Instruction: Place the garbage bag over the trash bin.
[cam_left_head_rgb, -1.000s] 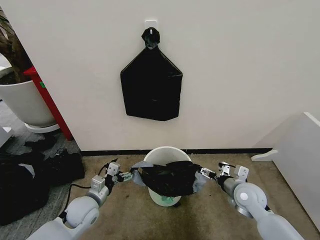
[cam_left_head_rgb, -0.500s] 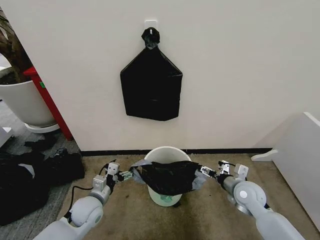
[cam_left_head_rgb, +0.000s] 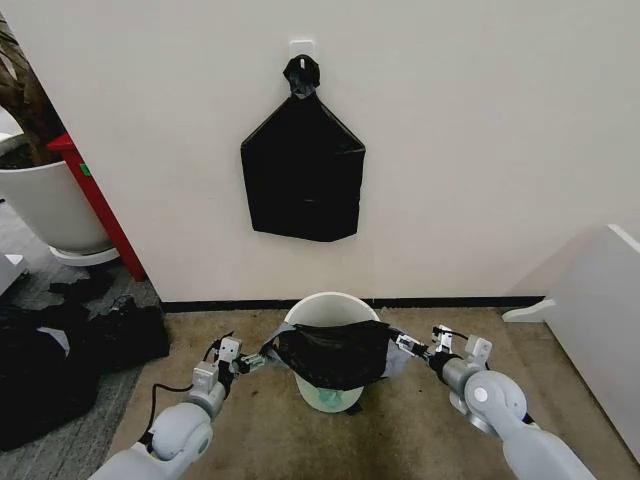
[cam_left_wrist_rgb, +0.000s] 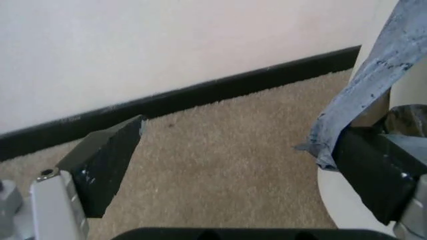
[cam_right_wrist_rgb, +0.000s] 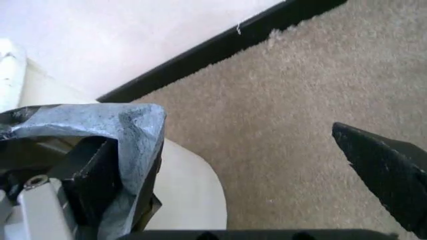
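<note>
Over the small round white plastic trash bin (cam_left_head_rgb: 331, 308), the thin crinkly black garbage bag (cam_left_head_rgb: 333, 352) is stretched.
Left gripper (cam_left_head_rgb: 247, 360) and right gripper (cam_left_head_rgb: 408, 347) are spread wide, each hooking one finger inside the rim; bare carpet (cam_left_wrist_rgb: 220, 150) lies beside both.

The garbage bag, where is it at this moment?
In the head view, the garbage bag is stretched across the front of the trash bin on the carpet below the wall, between the left hand and the right hand.
</note>
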